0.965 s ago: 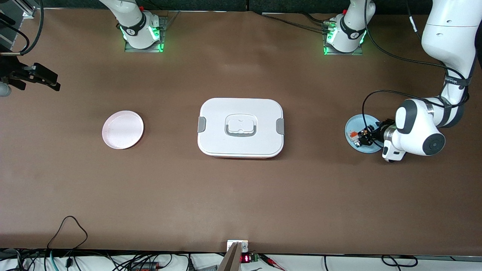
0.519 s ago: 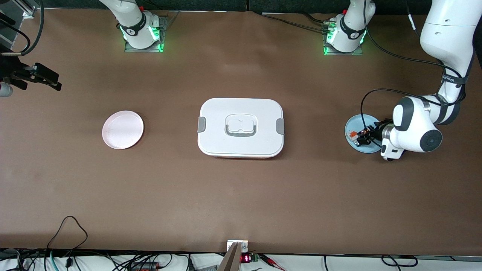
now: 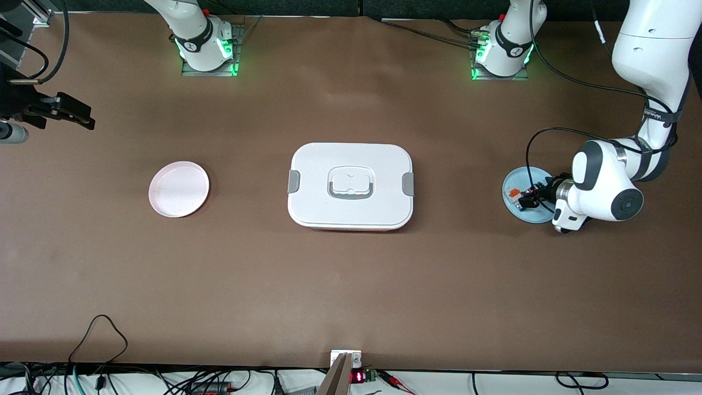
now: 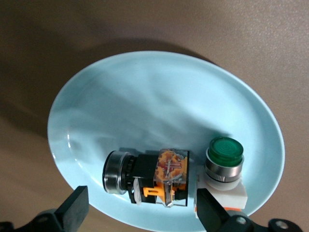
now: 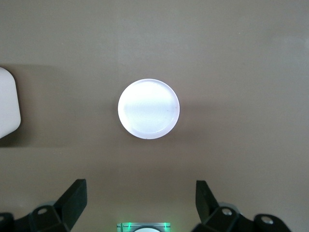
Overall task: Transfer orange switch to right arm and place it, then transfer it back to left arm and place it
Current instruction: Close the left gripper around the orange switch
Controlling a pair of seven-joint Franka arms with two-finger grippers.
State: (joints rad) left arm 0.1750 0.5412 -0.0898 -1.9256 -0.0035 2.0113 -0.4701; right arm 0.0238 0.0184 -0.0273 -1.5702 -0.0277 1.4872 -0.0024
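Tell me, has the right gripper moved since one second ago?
Yes. The right gripper, open, has shifted slightly toward the box, judged against the pink plate.

orange switch [image 4: 161, 176] black-orange | box [image 3: 351, 186] white, grey clips | plate [image 4: 145, 106] pale blue

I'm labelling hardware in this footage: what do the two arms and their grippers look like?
Both arms are glossy white with dark joint bands; their bases glow green. The left arm has a grey disc on its wrist housing and a black cable looping to it. The left gripper and right gripper are black, with flat wedge-shaped fingers.
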